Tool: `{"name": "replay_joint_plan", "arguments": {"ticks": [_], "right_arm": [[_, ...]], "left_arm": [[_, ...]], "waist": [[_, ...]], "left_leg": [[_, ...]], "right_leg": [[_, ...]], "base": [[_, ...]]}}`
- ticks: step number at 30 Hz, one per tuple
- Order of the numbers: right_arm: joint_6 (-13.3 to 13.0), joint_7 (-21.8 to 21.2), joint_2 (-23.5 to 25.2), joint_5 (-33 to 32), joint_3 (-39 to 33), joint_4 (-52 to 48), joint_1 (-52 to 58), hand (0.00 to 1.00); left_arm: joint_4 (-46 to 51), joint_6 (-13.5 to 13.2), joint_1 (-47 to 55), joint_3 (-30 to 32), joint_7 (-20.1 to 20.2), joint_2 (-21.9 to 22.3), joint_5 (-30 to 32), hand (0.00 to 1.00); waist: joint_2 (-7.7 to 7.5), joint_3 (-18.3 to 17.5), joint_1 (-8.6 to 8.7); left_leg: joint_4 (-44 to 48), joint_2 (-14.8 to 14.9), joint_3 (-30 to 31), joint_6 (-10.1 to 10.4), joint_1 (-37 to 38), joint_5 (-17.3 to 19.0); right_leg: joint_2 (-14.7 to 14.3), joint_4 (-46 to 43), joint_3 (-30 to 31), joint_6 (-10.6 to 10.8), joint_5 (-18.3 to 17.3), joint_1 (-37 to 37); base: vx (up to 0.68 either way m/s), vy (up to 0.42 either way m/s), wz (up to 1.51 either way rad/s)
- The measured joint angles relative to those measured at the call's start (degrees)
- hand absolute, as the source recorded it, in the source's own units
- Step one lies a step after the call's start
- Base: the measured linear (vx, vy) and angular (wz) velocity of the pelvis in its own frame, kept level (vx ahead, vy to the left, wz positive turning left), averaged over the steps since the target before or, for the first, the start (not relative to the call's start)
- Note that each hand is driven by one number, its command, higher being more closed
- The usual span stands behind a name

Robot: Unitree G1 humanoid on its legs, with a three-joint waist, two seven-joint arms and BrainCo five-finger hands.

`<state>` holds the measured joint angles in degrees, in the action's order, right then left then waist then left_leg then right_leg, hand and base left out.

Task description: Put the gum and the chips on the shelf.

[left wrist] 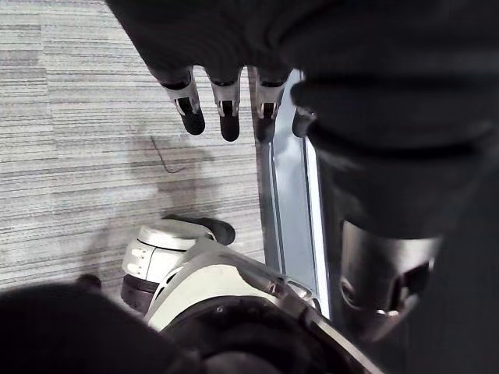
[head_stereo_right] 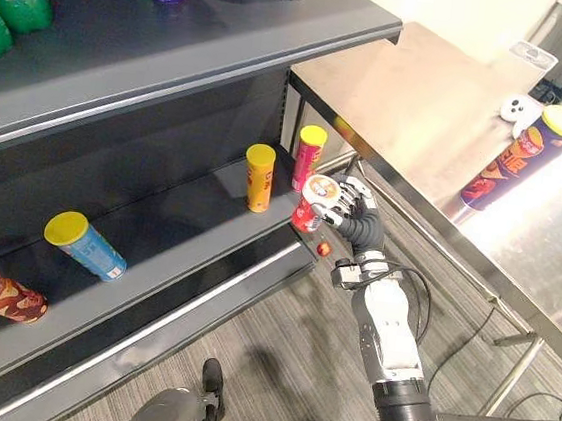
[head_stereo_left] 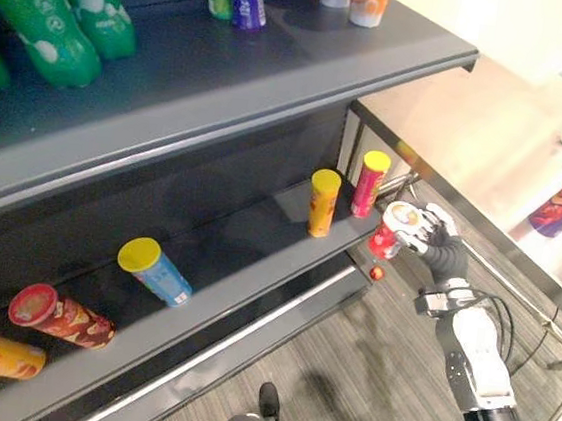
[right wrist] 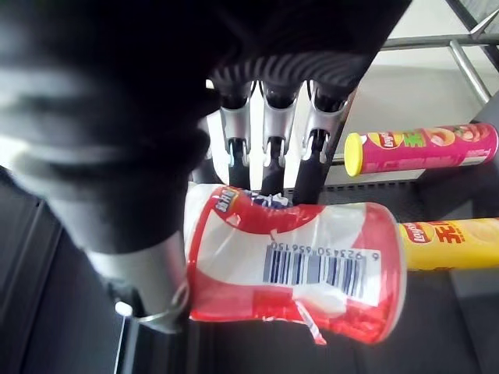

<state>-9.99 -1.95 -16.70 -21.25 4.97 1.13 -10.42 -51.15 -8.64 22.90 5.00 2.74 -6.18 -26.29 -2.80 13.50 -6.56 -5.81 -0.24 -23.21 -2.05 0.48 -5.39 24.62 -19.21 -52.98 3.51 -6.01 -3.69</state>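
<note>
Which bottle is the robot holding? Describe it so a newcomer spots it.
Start at the dark grey lower shelf. Just off its right end, the right hand grips a short red-and-white gum bottle. Its neighbours, a tall yellow can and a tall pink can, stand on the shelf; this one is squat and held.

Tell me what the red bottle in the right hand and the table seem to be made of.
Red bottle: probably plastic under a glossy printed wrap, which is wrinkled and torn at one edge. Table: likely brushed steel, since it reflects light softly.
</note>
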Motion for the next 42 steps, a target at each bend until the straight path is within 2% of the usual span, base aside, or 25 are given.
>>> {"name": "replay_joint_plan", "arguments": {"ticks": [2, 3, 4, 5, 6, 7, 8, 9, 10, 12, 13, 14, 15, 16, 17, 19, 22, 26, 30, 35, 36, 37, 39, 42], "right_arm": [[0.0, -0.2, 0.0, 0.8, 0.0, 0.1, -0.1, 1.0], [0.0, -0.4, 0.0, 1.0, 0.0, 0.4, -0.1, 1.0], [0.0, -0.5, 0.0, 1.0, 0.0, 1.0, 0.0, 1.0], [0.0, -0.5, 0.0, 1.0, -0.2, 1.2, 0.4, 1.0], [-0.2, -0.4, -0.1, 1.0, -0.8, 1.1, 1.9, 1.0], [-0.2, -0.3, -0.1, 1.0, -1.4, 0.9, 2.9, 1.0], [-0.3, 0.2, -0.1, 1.0, -3.1, 0.1, 5.0, 1.0], [-0.4, 0.4, -0.2, 1.0, -4.5, -0.4, 6.4, 1.0], [-0.6, 0.6, -0.2, 1.0, -5.4, -0.4, 7.3, 1.0], [-0.7, 1.5, -0.1, 1.0, -6.7, -0.4, 9.7, 1.0], [-0.7, 1.8, -0.1, 1.0, -7.4, -0.2, 10.8, 1.0], [-0.7, 1.8, -0.1, 1.0, -7.7, -0.1, 10.9, 1.0], [-0.9, 1.7, -0.1, 0.9, -8.4, -0.1, 10.7, 1.0], [-1.2, 1.7, -0.1, 0.8, -9.4, -0.1, 10.1, 1.0], [-1.5, 1.6, -0.1, 0.4, -9.6, -0.1, 9.6, 1.0], [-2.2, 1.5, 0.0, -0.2, -9.6, -0.1, 7.3, 1.0], [-2.3, 1.7, -0.1, -0.2, -10.1, 1.1, 8.0, 1.0], [-2.3, 1.9, -0.1, -1.5, -10.5, 2.1, 8.0, 1.0], [-2.3, 2.3, -0.1, -1.5, -11.3, 2.2, 8.4, 1.0], [-2.8, 1.9, 0.4, -1.5, -11.4, 2.0, 9.0, 1.0], [-3.0, 1.6, 0.6, -1.4, -11.7, 1.7, 9.6, 1.0], [-3.1, 1.6, 1.1, -1.4, -12.0, 1.7, 10.0, 1.0], [-3.1, 1.6, 1.4, -1.3, -12.0, 1.6, 10.6, 1.0], [-3.1, 1.5, 2.2, -1.3, -12.2, -0.2, 10.8, 1.0]], "left_arm": [[0.7, 0.0, 0.3, 0.0, 0.0, -0.2, 0.0, 0.0], [1.3, 0.0, 0.7, -0.1, 0.0, -0.5, 0.0, 0.0], [1.5, 0.0, 0.9, -0.2, -0.1, -0.7, 0.0, 0.0], [1.5, 0.0, 0.9, -0.3, -0.2, -0.7, -0.1, 0.0], [1.5, 0.1, 1.0, -0.3, -0.3, -0.9, -0.5, 0.0], [1.6, 0.2, 0.9, -0.3, -0.3, -1.1, -0.5, 0.0], [2.1, 0.5, 0.9, -0.3, -0.3, -1.3, -0.5, 0.0], [2.1, 0.8, 0.7, -0.3, -0.4, -1.3, -0.5, 0.0], [1.6, 1.6, 0.3, -0.4, -0.6, -1.4, -0.4, 0.0], [0.7, 2.4, -0.1, -0.4, -0.5, -1.8, 0.1, 0.0], [0.9, 2.5, -0.3, -0.4, -0.4, -2.3, 0.1, 0.0], [0.9, 2.6, -0.3, -0.5, -0.4, -2.5, 0.1, 0.0], [0.9, 2.6, -0.2, -0.3, -0.5, -2.8, 0.0, 0.0], [0.9, 2.5, -0.1, 0.0, -0.5, -2.8, -0.1, 0.0], [0.9, 2.4, 0.1, 0.2, -0.5, -2.6, -0.2, 0.0], [0.9, 2.4, 0.9, 1.5, -0.5, -1.1, 0.0, 0.0], [0.9, 2.0, 1.1, 1.8, -0.4, 1.2, 0.0, 0.0], [0.9, 1.6, 0.9, 2.3, -0.5, 1.4, -0.1, 0.0], [1.0, 1.4, 0.7, 2.2, -0.8, 1.5, -0.1, 0.0], [1.0, 1.3, 0.5, 2.2, -1.3, 1.5, 0.0, 0.0], [1.1, 1.3, 0.3, 2.3, -1.4, 1.4, 0.1, 0.0], [1.1, 1.4, 0.3, 2.7, -1.4, 1.5, 0.2, 0.0], [1.1, 1.4, 0.0, 2.7, -1.4, 1.5, 0.3, 0.0], [2.3, 1.4, -0.9, 2.7, -1.3, 1.3, 0.8, 0.0]], "waist": [[-0.41, 0.2, -0.01], [-0.76, 0.4, 0.07], [-0.84, 0.7, 0.06], [-0.66, 0.8, 0.21], [-0.59, 0.8, 1.08], [-0.65, 0.8, 1.8], [-0.22, 1.0, 2.65], [-0.68, 0.7, 3.27], [-0.27, 0.9, 3.24], [0.97, 0.8, 3.37], [1.27, 0.7, 3.37], [1.14, 0.6, 3.3], [0.83, 0.3, 2.9], [0.56, -0.2, 1.82], [0.37, -0.3, 1.26], [-0.26, -1.1, 1.15], [0.5, -3.7, 1.5], [0.7, -4.9, 1.67], [1.0, -5.4, 1.98], [1.13, -5.5, 2.04], [1.13, -5.5, 2.09], [1.18, -5.6, 2.88], [1.39, -5.7, 3.98], [1.38, -5.8, 4.26]], "left_leg": [[0.0, -0.8, 0.6, -0.1, 0.0, 0.1], [0.0, -1.5, 1.6, -0.1, 0.0, 0.2], [0.0, -2.0, 3.8, -0.9, -0.3, 0.8], [0.2, -2.1, 5.8, -1.0, -0.3, 0.9], [1.8, -2.3, 10.0, -1.7, -1.0, 1.4], [3.0, -2.6, 12.1, -2.2, -1.8, 1.7], [4.0, -3.7, 16.9, -2.5, -2.7, 1.9], [4.0, -4.7, 21.0, -2.9, -3.2, 1.7], [4.2, -5.2, 23.3, -3.1, -3.7, 1.5], [5.6, -6.0, 28.4, -3.1, -4.9, 1.6], [6.1, -6.4, 30.3, -3.0, -5.2, 1.6], [6.2, -6.4, 30.4, -3.0, -5.2, 1.6], [6.5, -6.6, 30.4, -2.9, -5.2, 1.6], [6.8, -6.8, 30.4, -2.8, -5.2, 1.6], [7.0, -7.0, 30.4, -2.6, -5.2, 1.8], [7.0, -7.4, 30.9, -2.4, -5.3, 1.9], [5.7, -6.1, 31.8, -1.4, -5.3, 1.8], [3.2, -4.1, 32.1, 0.3, -4.5, 1.3], [0.7, -2.7, 33.4, 1.6, -3.1, 0.4], [0.1, -2.6, 33.0, 2.5, -2.0, 1.5], [0.1, -2.5, 31.4, 1.9, -2.1, 2.3], [0.1, -1.8, 28.1, 2.1, -2.2, 2.6], [0.1, -1.4, 25.4, 2.1, -2.1, 2.6], [0.1, -1.9, 25.2, 2.4, -1.8, 2.4]], "right_leg": [[1.2, -1.3, -0.5, -1.0, -0.6, -0.1], [2.3, -2.6, -0.5, -2.1, -1.3, -0.2], [2.2, -3.6, 1.8, -5.4, -3.3, 0.3], [1.2, -3.5, 5.0, -7.8, -4.9, 1.0], [-2.4, -2.6, 12.9, -11.0, -7.1, 2.2], [-4.4, -2.0, 17.0, -11.8, -7.6, 2.7], [-8.5, -1.2, 25.9, -13.0, -8.5, 4.2], [-12.1, -1.7, 35.1, -12.8, -9.2, 5.9], [-14.5, -3.1, 41.1, -10.9, -9.7, 7.5], [-17.7, -4.7, 50.2, -5.7, -9.7, 9.5], [-18.3, -4.3, 53.1, -3.5, -8.6, 9.8], [-18.2, -3.6, 53.6, -2.4, -7.9, 9.7], [-17.3, -1.7, 53.3, -0.3, -6.6, 9.4], [-16.7, 0.1, 52.8, 1.1, -5.7, 9.3], [-16.5, 1.0, 52.6, 1.4, -5.4, 9.3], [-16.5, 5.1, 51.4, 1.8, -4.4, 8.9], [-17.0, 7.7, 48.3, 1.8, -3.3, 7.9], [-18.4, 11.9, 45.7, 1.8, 0.0, 5.8], [-19.5, 13.7, 43.7, 1.5, 0.7, 4.2], [-19.3, 14.8, 42.8, 1.5, 0.7, 2.3], [-19.1, 15.1, 42.4, 1.5, 0.7, 2.0], [-18.7, 15.1, 41.9, 1.5, 0.7, 1.8], [-18.3, 14.9, 40.7, 1.5, 0.7, 1.2], [-17.9, 14.6, 41.1, 1.5, 0.7, 1.2]], "base": [[0.02, 0.008, 0.15], [0.03, 0.02, 0.26], [0.0, 0.025, 0.37], [-0.01, 0.023, 0.78], [0.0, 0.009, 1.04], [0.05, -0.004, 1.76], [0.14, -0.02, 1.95], [0.17, -0.016, 2.01], [0.16, -0.013, 1.62], [0.08, -0.011, 1.53], [0.08, -0.025, 1.43], [0.08, -0.054, 1.33], [0.07, -0.084, 0.91], [0.07, -0.097, 0.68], [0.06, -0.118, 0.32], [0.04, -0.141, 0.17], [0.06, -0.165, 0.15], [0.06, -0.135, 0.05], [0.13, -0.093, 0.15], [0.08, -0.021, 0.04], [0.03, 0.028, 0.13], [0.03, 0.031, 0.23], [0.02, 0.04, 0.28], [0.04, 0.049, 0.02]]}}
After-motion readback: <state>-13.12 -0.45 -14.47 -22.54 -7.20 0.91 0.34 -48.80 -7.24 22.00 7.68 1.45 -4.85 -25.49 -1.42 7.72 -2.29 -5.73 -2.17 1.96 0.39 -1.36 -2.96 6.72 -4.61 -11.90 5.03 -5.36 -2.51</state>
